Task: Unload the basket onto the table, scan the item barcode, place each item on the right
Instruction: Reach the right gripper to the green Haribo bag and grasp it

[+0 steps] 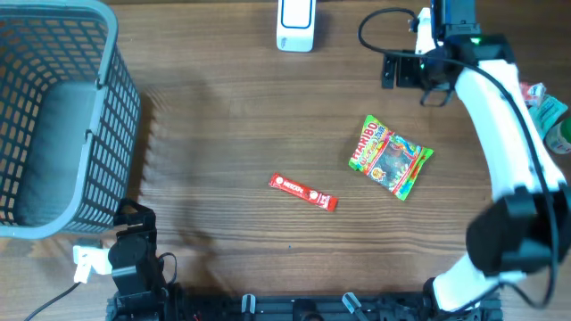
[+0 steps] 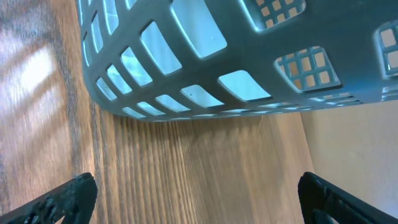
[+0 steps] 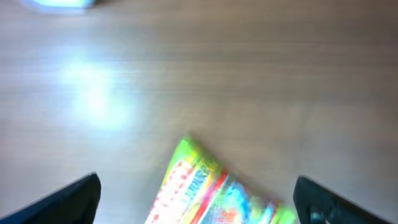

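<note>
Neither arm holds anything. The right fingers stand wide at upper right, apart from the gummy bag, which lies on the tabletop right of centre, well below the scanner. The left fingers stand wide by the basket. Pickup and scan apparently remain.

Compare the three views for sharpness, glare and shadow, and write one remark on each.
Overhead: sharp and evenly lit, the basket throwing a faint striped shadow rightward on the table. Left wrist: the basket mesh is fairly crisp, with pale glare on the wood at left. Right wrist: blurred throughout, the candy bag smeared, and a white glare patch at upper left.
</note>
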Tool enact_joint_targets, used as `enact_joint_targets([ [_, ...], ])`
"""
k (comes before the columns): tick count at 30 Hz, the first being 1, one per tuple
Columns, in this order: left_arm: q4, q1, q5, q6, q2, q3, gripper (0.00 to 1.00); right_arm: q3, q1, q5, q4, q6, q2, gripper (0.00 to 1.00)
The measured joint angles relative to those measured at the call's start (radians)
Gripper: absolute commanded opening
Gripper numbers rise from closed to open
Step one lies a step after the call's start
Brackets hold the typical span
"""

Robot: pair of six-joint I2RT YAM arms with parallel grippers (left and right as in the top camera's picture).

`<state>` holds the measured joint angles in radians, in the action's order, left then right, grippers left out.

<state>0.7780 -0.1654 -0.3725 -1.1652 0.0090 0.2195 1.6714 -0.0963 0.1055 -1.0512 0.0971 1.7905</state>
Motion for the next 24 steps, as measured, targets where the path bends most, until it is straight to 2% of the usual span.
enact_joint_targets([
  [1, 0.0, 0.0, 0.0, 0.0, 0.0, 0.0, 1.0, 0.001, -0.022, 0.021, -0.06, -0.013, -0.018, 0.62],
  [4, 0.0, 0.0, 0.0, 0.0, 0.0, 0.0, 1.0, -0.039, -0.107, 0.035, -0.153, -0.065, -0.021, 0.63],
  [6, 0.0, 0.0, 0.0, 0.0, 0.0, 0.0, 1.0, -0.119, -0.188, -0.006, -0.158, -0.084, -0.019, 0.73],
  [7, 0.0, 0.0, 0.0, 0.0, 0.0, 0.0, 1.0, -0.175, -0.233, -0.05, -0.142, -0.086, -0.019, 0.84],
  [13, 0.0, 0.0, 0.0, 0.0, 0.0, 0.0, 1.0, -0.368, -0.376, -0.312, -0.06, -0.024, -0.01, 0.89],
  [14, 0.0, 0.0, 0.0, 0.0, 0.0, 0.0, 1.0, -0.383, -0.381, -0.342, -0.034, -0.016, -0.01, 0.99],
  [18, 0.0, 0.0, 0.0, 0.0, 0.0, 0.0, 1.0, -0.505, -0.384, -0.454, 0.134, -0.012, -0.01, 1.0],
  [24, 0.0, 0.0, 0.0, 0.0, 0.0, 0.0, 1.0, -0.638, -0.384, -0.52, 0.289, -0.031, -0.008, 1.0],
])
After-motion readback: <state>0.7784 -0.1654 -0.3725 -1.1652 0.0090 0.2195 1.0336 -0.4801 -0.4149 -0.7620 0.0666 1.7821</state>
